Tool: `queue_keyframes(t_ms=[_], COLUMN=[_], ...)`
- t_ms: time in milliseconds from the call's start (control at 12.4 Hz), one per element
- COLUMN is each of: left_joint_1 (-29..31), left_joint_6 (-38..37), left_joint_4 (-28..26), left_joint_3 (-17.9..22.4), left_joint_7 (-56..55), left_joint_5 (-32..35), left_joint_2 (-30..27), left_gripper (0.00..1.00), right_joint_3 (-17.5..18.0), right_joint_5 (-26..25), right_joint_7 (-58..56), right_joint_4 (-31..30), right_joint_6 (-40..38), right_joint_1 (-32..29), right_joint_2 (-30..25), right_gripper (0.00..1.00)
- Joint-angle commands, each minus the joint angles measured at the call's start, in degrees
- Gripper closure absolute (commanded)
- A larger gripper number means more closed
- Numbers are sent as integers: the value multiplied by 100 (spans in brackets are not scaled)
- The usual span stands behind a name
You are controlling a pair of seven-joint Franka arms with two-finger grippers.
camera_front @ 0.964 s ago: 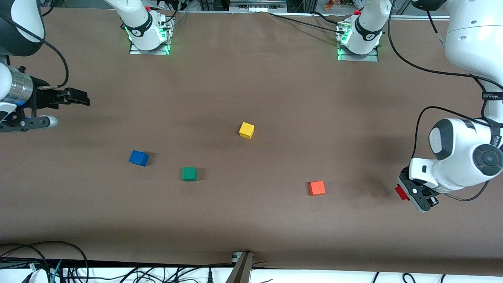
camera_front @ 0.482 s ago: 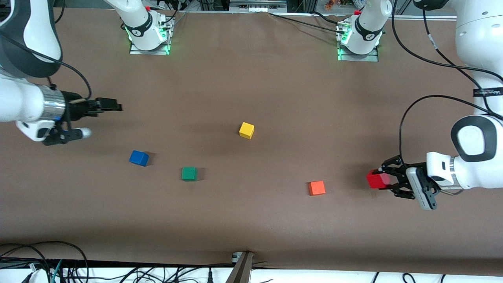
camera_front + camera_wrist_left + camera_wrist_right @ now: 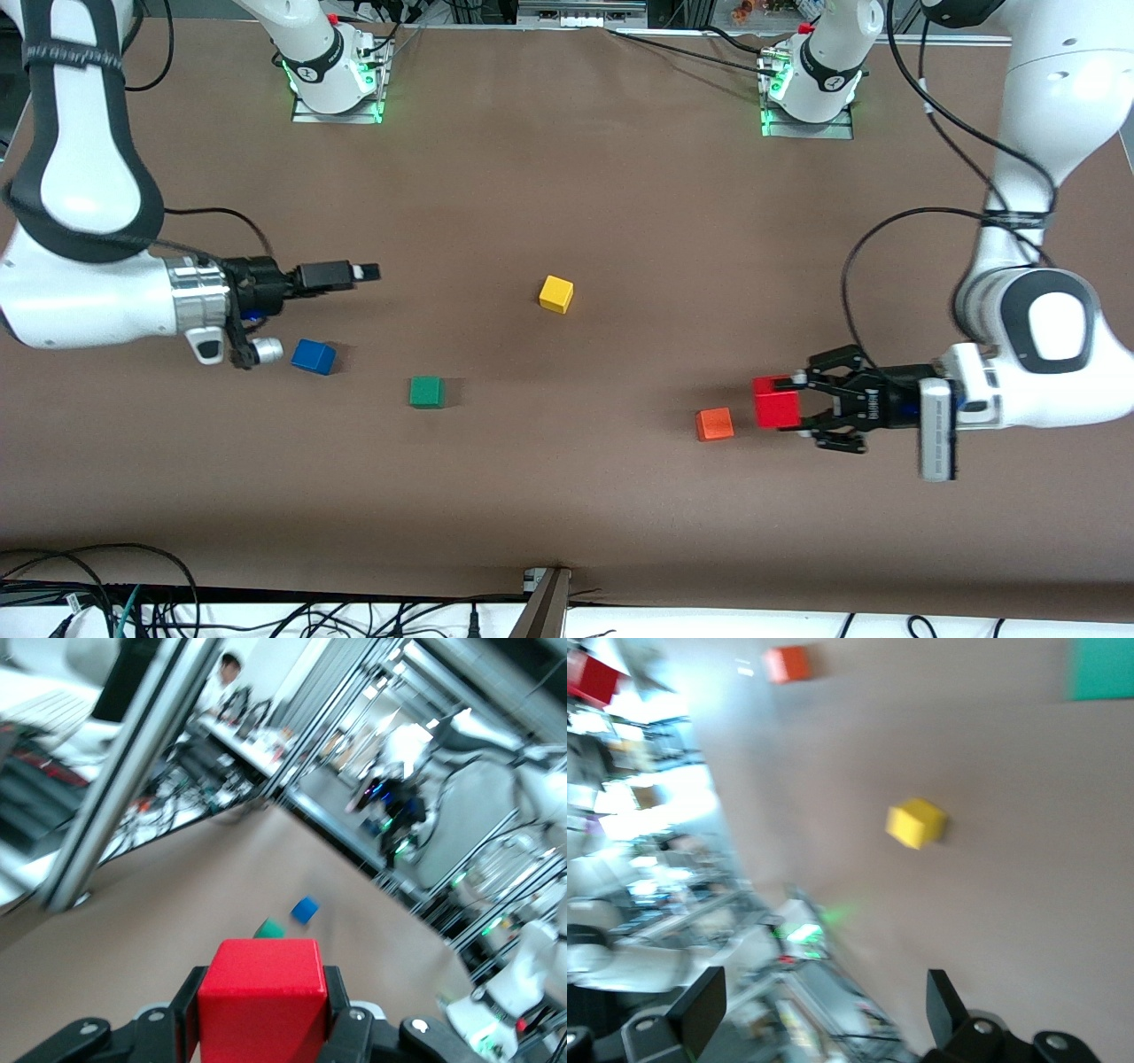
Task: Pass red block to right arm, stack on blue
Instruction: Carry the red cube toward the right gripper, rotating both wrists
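Note:
My left gripper (image 3: 787,403) is shut on the red block (image 3: 776,402) and holds it sideways in the air, beside the orange cube (image 3: 714,424). In the left wrist view the red block (image 3: 259,999) sits between the black fingers (image 3: 342,1020). The blue cube (image 3: 313,356) lies on the table toward the right arm's end; it also shows in the left wrist view (image 3: 305,909). My right gripper (image 3: 365,272) is open and empty, held level over the table just above the blue cube. In the right wrist view the red block (image 3: 594,678) shows far off.
A green cube (image 3: 426,391) lies beside the blue one, toward the table's middle. A yellow cube (image 3: 555,293) lies at the middle. The brown table (image 3: 567,177) ends at cables along the near edge. Both arm bases stand at the top.
My left gripper has turned level and carried the red block toward the table's middle, up to the orange cube. My right arm has swung inward, its gripper now above the blue cube.

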Motion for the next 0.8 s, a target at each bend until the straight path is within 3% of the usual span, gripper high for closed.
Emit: queue_keyframes(t_ms=[0,321,723], left_joint_1=[-299,-818,-1486], left_joint_6=[-41,-33,116], left_joint_4=[197,285,320], left_joint_3=[-116,-133,-125], left_joint_7=[299,518,959], left_joint_5=[-976,-2058,-3378], left_joint_2=[283,371,486], left_gripper=[100,100,100], right_joint_3=[-14,-14,-14], right_joint_5=[1266,2235,2791], right_joint_7=[28,254,1474], right_joint_4=[97,-96,52], right_joint_6=[247,1055,2285], right_joint_1=[273,880,1539], right_joint_2=[297,351,149], right_gripper=[0,0,0])
